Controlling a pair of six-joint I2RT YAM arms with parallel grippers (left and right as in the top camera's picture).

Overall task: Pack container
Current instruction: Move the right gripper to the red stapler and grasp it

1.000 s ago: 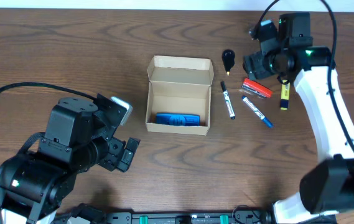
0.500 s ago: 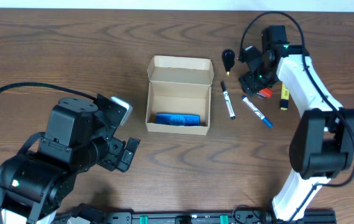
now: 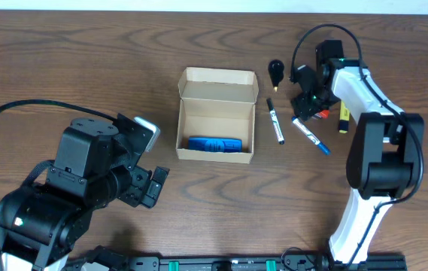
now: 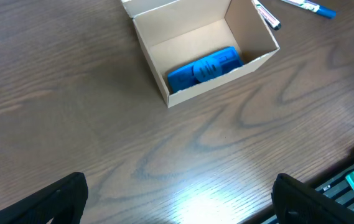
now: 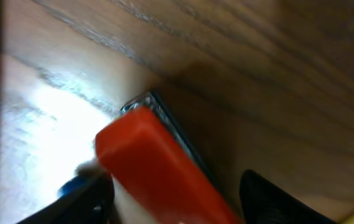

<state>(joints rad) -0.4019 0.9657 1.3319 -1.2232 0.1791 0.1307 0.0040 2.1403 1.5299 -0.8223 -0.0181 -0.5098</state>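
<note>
The container (image 3: 217, 77) is an open tan cardboard box at the table's middle, flap lid standing at its far side, with a blue object (image 3: 214, 144) inside. It also shows in the left wrist view (image 4: 189, 34) with the blue object (image 4: 204, 65). My right gripper (image 3: 309, 105) is lowered over a red flat object (image 3: 320, 114). In the right wrist view its fingers (image 5: 177, 202) straddle the red object (image 5: 158, 168): the left finger touches it, the right finger stands apart. My left gripper (image 3: 153, 184) is open and empty near the front left (image 4: 177, 199).
A black-capped marker (image 3: 275, 121) and a blue-capped marker (image 3: 311, 135) lie right of the box. A yellow highlighter (image 3: 344, 117) lies beside the right arm. A black bulb-shaped object (image 3: 275, 70) sits behind the markers. The table's front edge shows in the left wrist view.
My right arm swung left and down from above the table's back right onto the red object. The left arm and the box have not moved.
</note>
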